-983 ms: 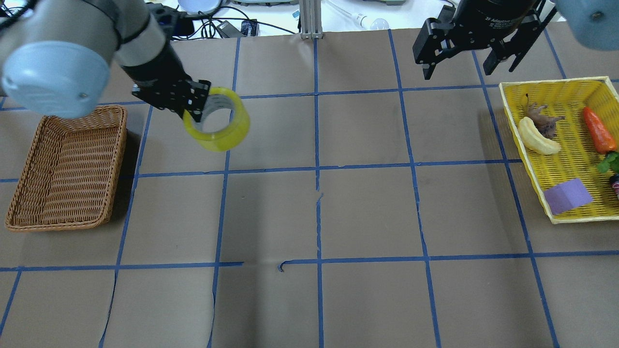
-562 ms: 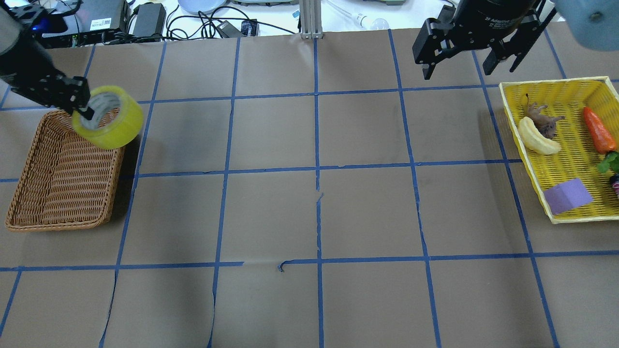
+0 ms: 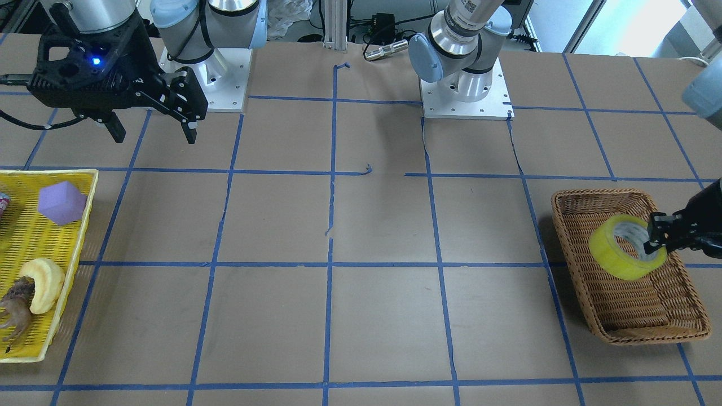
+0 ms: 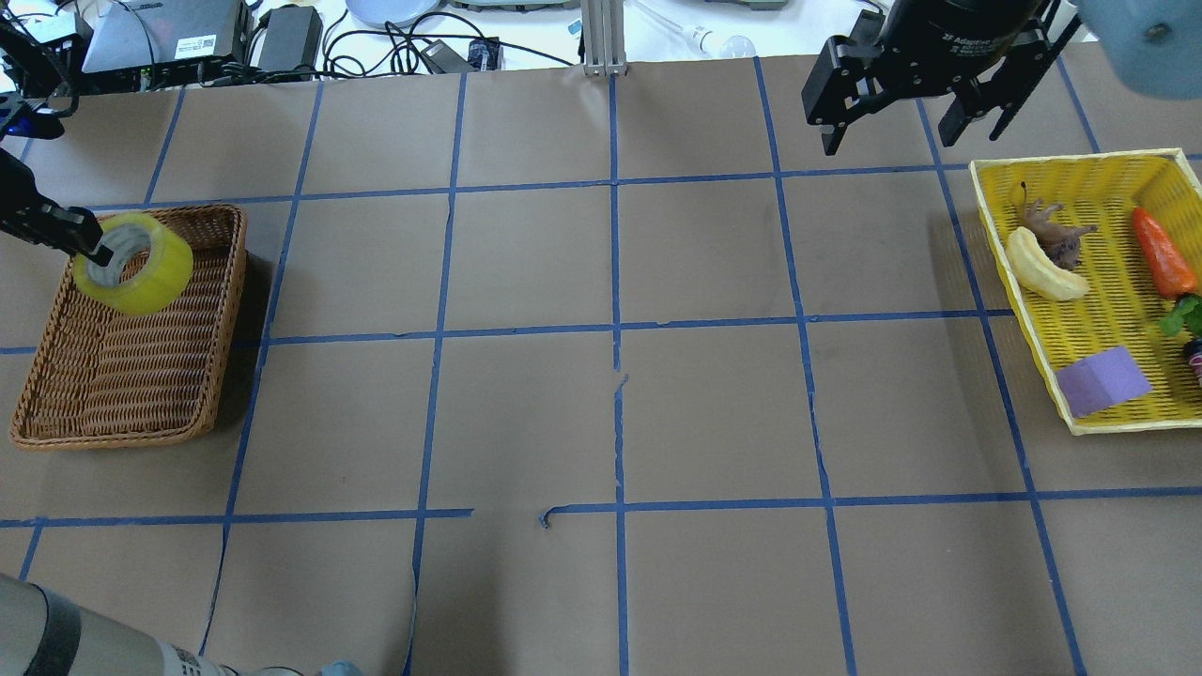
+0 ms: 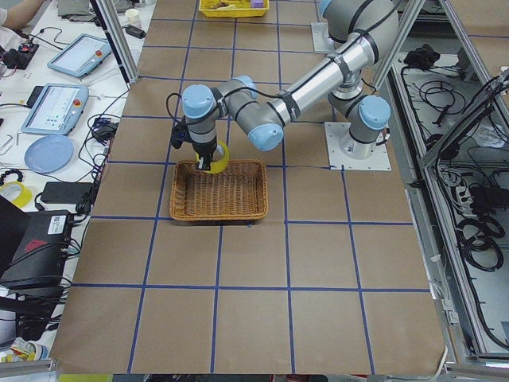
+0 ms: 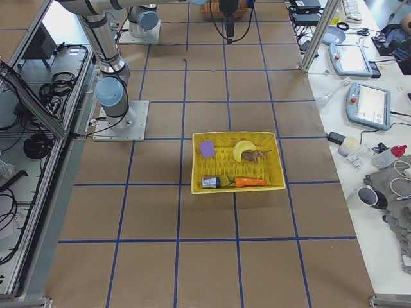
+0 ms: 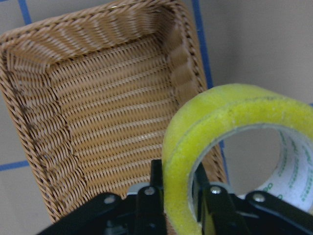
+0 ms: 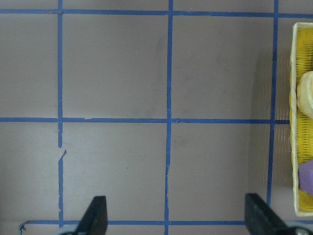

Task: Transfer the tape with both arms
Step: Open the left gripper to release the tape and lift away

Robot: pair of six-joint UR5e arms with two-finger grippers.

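The yellow tape roll (image 4: 141, 272) with a white core hangs tilted over the far end of the brown wicker basket (image 4: 230, 319). My left gripper (image 4: 94, 249) is shut on the roll's wall, one finger inside the core and one outside. The left wrist view shows the tape (image 7: 230, 122) pinched by the left gripper (image 7: 178, 193) above the basket (image 7: 98, 122). The front view shows the tape (image 3: 623, 248), the left gripper (image 3: 657, 239) and the basket (image 3: 598, 193). My right gripper (image 4: 892, 131) is open and empty, high over the far right of the table; it also shows in the front view (image 3: 153, 132).
A yellow plastic basket (image 4: 1024, 310) at the right holds a pale yellow banana (image 4: 1042, 268), a purple block (image 4: 1101, 380), a carrot (image 4: 1163, 253) and a small animal figure. Blue tape lines grid the brown table. Cables and devices lie beyond the far edge.
My left gripper has carried the tape to the left, from beside the wicker basket to over its far end. The right arm has not moved.
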